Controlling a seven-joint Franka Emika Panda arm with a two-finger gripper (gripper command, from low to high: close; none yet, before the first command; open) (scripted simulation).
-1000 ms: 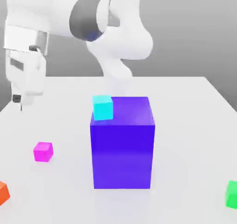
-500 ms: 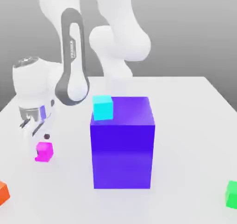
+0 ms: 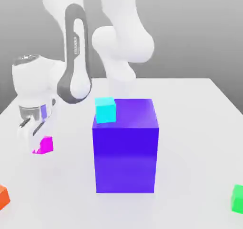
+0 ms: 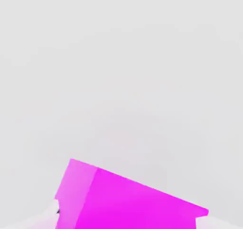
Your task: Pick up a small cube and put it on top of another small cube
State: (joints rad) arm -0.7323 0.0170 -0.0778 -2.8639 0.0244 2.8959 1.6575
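My white gripper (image 4: 127,215) pinches the small magenta cube (image 3: 46,145) askew; swung low toward the exterior view's right, it could clip the big blue block (image 3: 125,159)

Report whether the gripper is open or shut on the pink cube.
Shut on it: in the hand view, the pink cube sits gripped, tilted, between the gripper's two fingertips.

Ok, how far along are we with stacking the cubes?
The pickup looks under way: the gripper has its jaws against the magenta cube on both sides. In hand: that cube, apparently gripped. Left: setting it on another small cube; none is stacked on the cyan cube.
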